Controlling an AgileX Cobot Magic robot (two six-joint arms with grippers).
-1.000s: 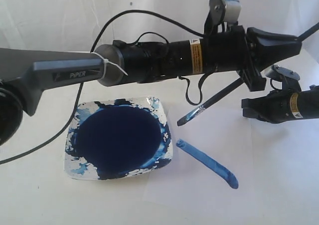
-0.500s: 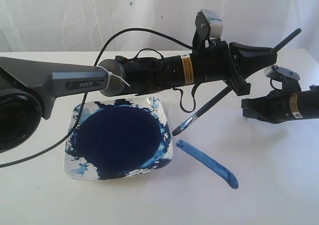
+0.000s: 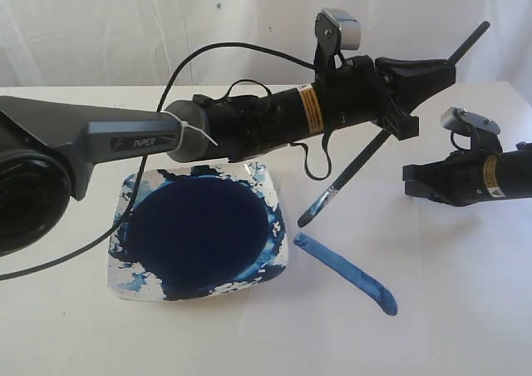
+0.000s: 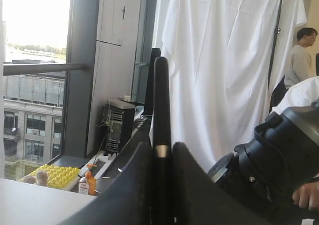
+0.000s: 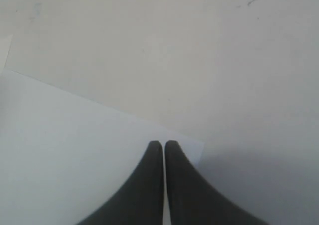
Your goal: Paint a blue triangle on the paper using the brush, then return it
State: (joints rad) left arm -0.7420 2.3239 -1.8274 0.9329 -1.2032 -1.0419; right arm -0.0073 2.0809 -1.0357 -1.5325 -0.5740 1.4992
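My left gripper (image 3: 445,66) is shut on the black handle of the brush (image 3: 357,170), which slants down with its blue-stained tip hanging just above the paper (image 3: 432,251), next to the dish. In the left wrist view the handle of the brush (image 4: 161,100) stands clamped between the fingers of the left gripper (image 4: 162,148). Of the blue triangle only one thick blue stroke (image 3: 345,272) lies on the sheet. My right gripper (image 3: 413,180) hovers shut and empty at the right. The right wrist view shows the right gripper (image 5: 163,144) over a corner of the paper (image 5: 75,135).
A white square dish (image 3: 133,280) with a dark navy paint pool (image 3: 195,230) sits left of the paper. The left arm and its cable (image 3: 179,72) span above the dish. White cloth hangs behind the white table.
The left gripper has drawn back to the left and risen slightly. The brush now stands steeper, and its tip has dipped a little towards the paper. The right arm has held still.
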